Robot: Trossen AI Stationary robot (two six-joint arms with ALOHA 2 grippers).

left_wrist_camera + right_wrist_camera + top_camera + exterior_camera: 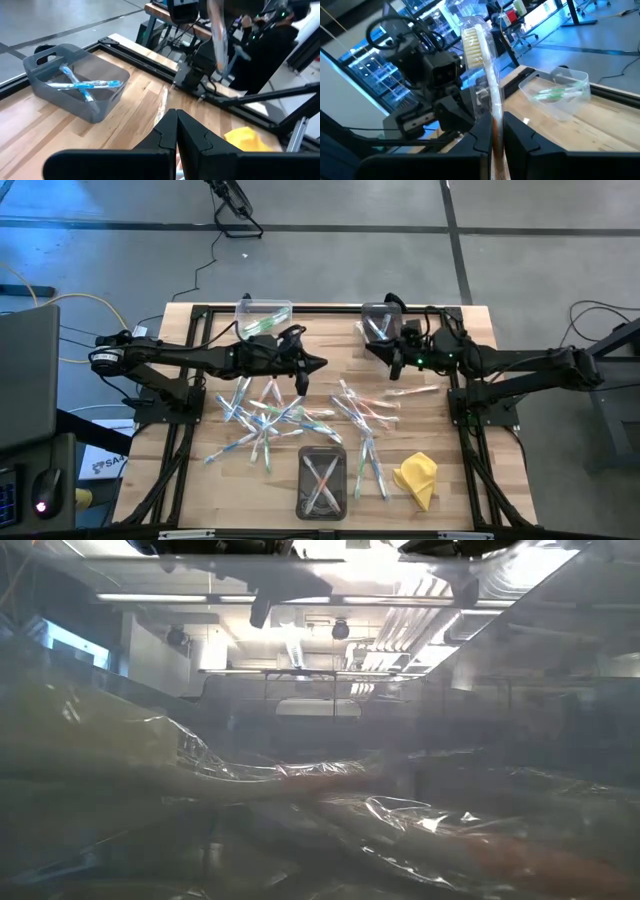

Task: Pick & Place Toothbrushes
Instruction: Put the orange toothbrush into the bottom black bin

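Right wrist view: the right gripper (495,132) pinches a plastic-wrapped toothbrush with cream bristles and a reddish handle (479,60) between nearly closed fingers, holding it upright. In the high view it hangs at two o'clock on the wooden table (470,490), beside a clear round-cornered bin (380,322). The left gripper (312,364), fingers pressed together and empty, hovers at eleven o'clock near a clear bin of green toothbrushes (262,317). Scattered wrapped toothbrushes (270,415) litter the centre; a grey bin (322,480) sits at six o'clock, a crumpled yellow cloth (417,477) at five.
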